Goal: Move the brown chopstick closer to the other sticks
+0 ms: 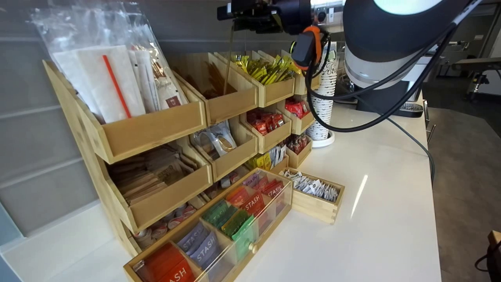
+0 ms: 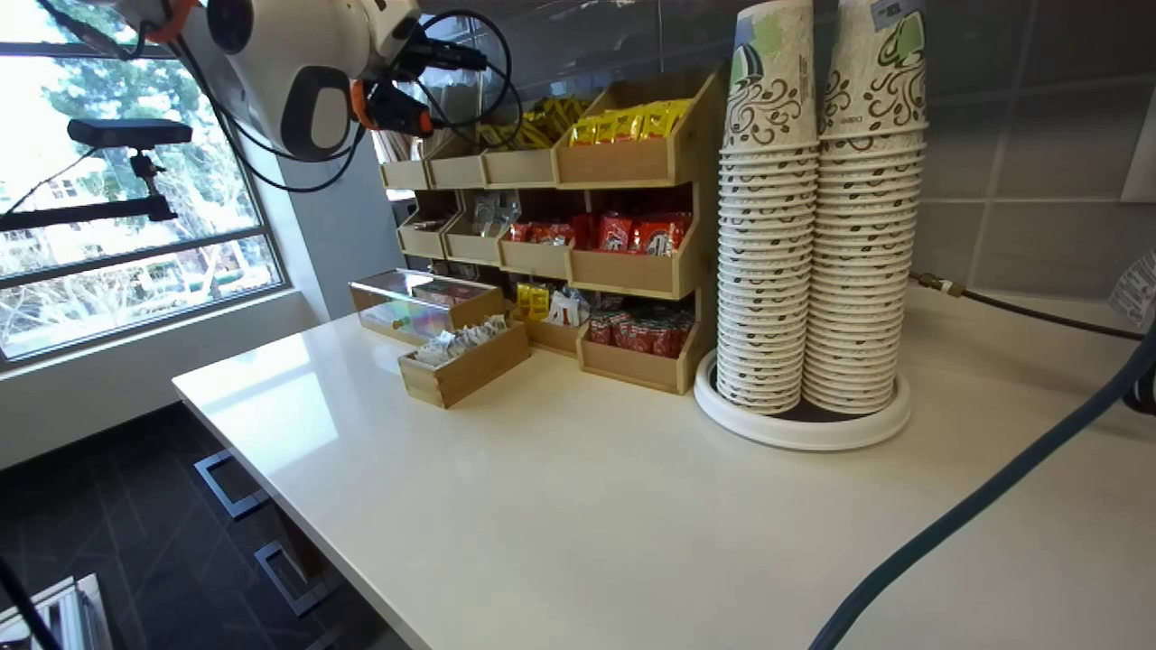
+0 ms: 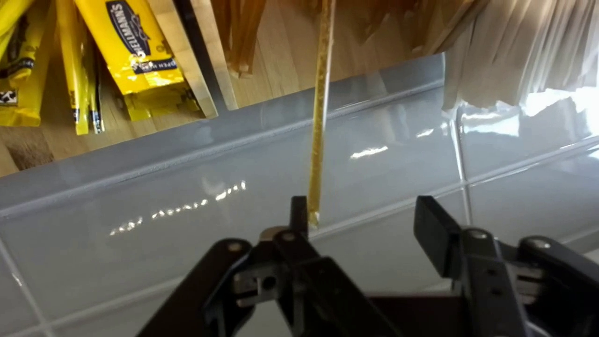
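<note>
Wrist view: tool (image 3: pixel 361 208) nearest, bottom centre-right, fingers (image 3: pixel 433 234) parted, gripping nothing. Brown chopstick (image 3: pixel 319 121) lies toward frame-left side of tool's gap: near end just beside left-of-frame fingertip (image 3: pixel 299 210), contact unclear; long axis runs up frame, out past top edge. Beyond, other sticks (image 3: pixel 243 37) at top of frame, to both sides of it. In exterior view, chopstick stands steeply, upper centre, from wooden bin (image 1: pixel 233 103) up to tool. Likely next: opening further and drawing away, leaving chopstick in bin with other sticks.
</note>
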